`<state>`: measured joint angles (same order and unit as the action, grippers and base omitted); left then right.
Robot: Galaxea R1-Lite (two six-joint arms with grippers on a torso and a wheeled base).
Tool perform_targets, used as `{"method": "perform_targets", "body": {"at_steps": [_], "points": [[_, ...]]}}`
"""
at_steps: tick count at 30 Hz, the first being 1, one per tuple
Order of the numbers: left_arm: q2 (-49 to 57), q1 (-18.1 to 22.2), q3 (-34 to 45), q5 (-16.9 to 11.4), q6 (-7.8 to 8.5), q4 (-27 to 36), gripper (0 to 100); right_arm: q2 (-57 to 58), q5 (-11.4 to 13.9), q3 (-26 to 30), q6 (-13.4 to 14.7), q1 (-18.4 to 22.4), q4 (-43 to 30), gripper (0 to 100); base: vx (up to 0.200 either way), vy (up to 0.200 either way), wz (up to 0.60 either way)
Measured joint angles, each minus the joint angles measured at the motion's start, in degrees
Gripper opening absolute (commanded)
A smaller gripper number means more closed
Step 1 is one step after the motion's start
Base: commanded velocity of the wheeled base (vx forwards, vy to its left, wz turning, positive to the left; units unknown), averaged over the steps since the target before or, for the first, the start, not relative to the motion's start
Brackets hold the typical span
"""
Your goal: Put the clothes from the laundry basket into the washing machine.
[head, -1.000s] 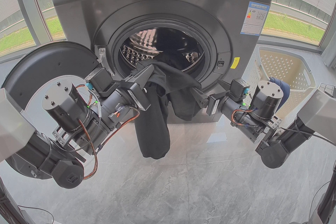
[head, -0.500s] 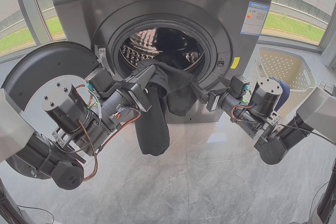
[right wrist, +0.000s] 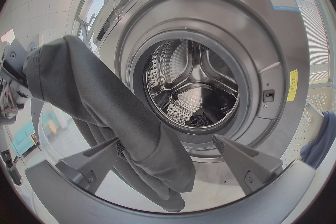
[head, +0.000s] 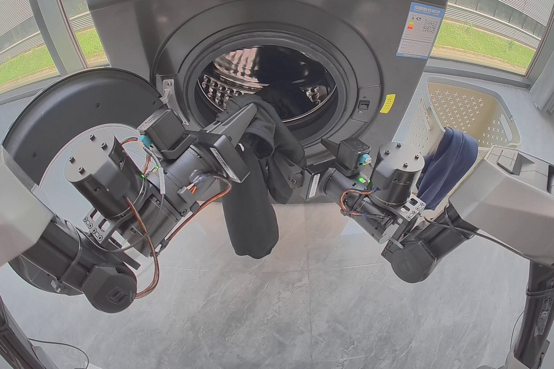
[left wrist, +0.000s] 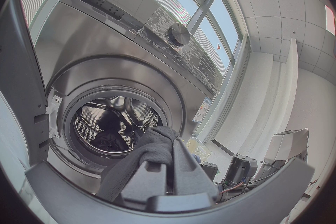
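In the head view, a dark garment (head: pixel 254 209) is being held clenched in the left tool (head: pixel 247 113) at the washing machine (head: pixel 346 24) opening, while a blue garment (head: pixel 447 162) is being left on the laundry basket (head: pixel 508 128). In the left wrist view, the cloth is being pinched. In the right wrist view, the right tool (right wrist: pixel 165 137) is being kept spread, and one dark item (right wrist: pixel 206 116) is already being held by the drum.

Laundry corner: dark grey front-loading washing machine (head: pixel 369 41) ahead of the left hand (head: pixel 247 112), beige perforated plastic laundry basket (head: pixel 482 102), tall windows (head: pixel 502 7).

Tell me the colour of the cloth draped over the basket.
Navy blue cloth, clearest in the head view.
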<state>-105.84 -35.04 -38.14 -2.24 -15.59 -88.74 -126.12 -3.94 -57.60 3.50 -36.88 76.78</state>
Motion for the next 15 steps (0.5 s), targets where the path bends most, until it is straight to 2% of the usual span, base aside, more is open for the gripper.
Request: {"method": "perform_targets", "body": {"at_steps": [7, 15], "points": [[0.0, 0.0, 0.2, -0.1, 0.02, 0.0, 0, -1.6, 0.0, -3.3, 0.1, -0.7, 0.4, 100, 0.000, 0.000, 0.00], [-0.2, 0.0, 0.6, -0.1, 0.33, 0.0, 0, -1.5, 1.2, -4.0, 0.4, -3.5, 1.1, 100, 0.000, 0.000, 0.00]]}}
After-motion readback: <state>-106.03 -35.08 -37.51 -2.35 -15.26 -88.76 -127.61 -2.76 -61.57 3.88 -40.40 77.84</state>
